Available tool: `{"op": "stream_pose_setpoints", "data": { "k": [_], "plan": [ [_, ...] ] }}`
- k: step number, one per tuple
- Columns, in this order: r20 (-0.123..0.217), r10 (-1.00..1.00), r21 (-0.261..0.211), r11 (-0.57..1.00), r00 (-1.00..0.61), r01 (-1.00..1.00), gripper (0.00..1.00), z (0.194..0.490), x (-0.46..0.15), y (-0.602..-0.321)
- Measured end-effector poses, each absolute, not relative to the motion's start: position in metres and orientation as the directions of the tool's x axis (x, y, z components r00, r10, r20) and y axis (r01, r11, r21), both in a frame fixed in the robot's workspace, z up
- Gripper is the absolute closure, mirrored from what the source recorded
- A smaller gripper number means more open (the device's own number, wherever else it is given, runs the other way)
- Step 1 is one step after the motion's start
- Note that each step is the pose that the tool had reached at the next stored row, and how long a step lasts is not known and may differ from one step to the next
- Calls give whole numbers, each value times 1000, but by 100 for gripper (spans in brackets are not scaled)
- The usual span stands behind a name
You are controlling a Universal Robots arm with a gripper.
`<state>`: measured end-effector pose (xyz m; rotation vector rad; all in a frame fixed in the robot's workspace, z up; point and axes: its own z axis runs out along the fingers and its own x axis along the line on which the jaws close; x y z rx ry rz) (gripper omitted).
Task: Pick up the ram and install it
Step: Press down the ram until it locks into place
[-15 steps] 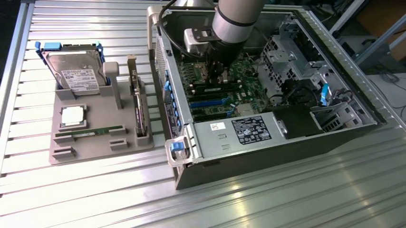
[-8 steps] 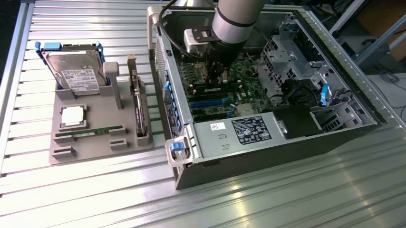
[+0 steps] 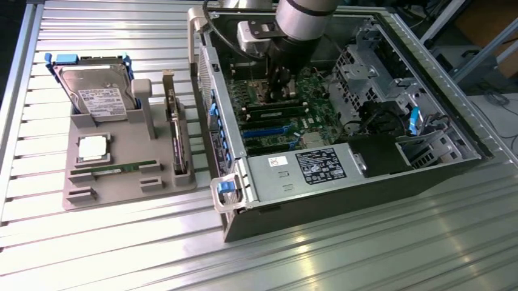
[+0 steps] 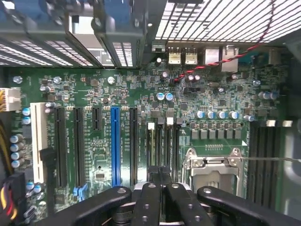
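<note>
The ram (image 3: 113,169), a thin green stick, stands on its long edge near the front of the grey tray (image 3: 121,191) at the exterior view's left. My gripper (image 3: 279,83) is far from it, inside the open computer case (image 3: 340,200), low over the motherboard. In the wrist view my gripper (image 4: 160,170) is shut, its black fingers (image 4: 148,197) pressed together with nothing showing between them. It hangs directly over the row of dark memory slots (image 4: 164,141), beside the silver processor socket (image 4: 214,169). A dark stick (image 3: 275,113) appears to sit in one slot just below the gripper.
The tray also carries a hard drive (image 3: 97,94), a square silver processor chip (image 3: 93,147) and an upright expansion card (image 3: 176,130). Inside the case are the power supply (image 3: 319,165), a drive cage (image 3: 364,66) and blue and black expansion slots (image 4: 115,146). The slatted metal table (image 3: 364,254) lies all around.
</note>
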<state>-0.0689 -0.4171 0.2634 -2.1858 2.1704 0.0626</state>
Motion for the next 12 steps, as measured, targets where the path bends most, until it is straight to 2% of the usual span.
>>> {"op": "stream_pose_setpoints", "data": {
  "k": [2, 12],
  "plan": [
    [-71, -997, -14, -7, 8, -1000, 89, 278, -69, -417],
    [-72, -997, -13, -7, 7, -1000, 89, 278, -37, -417]
  ]
}}
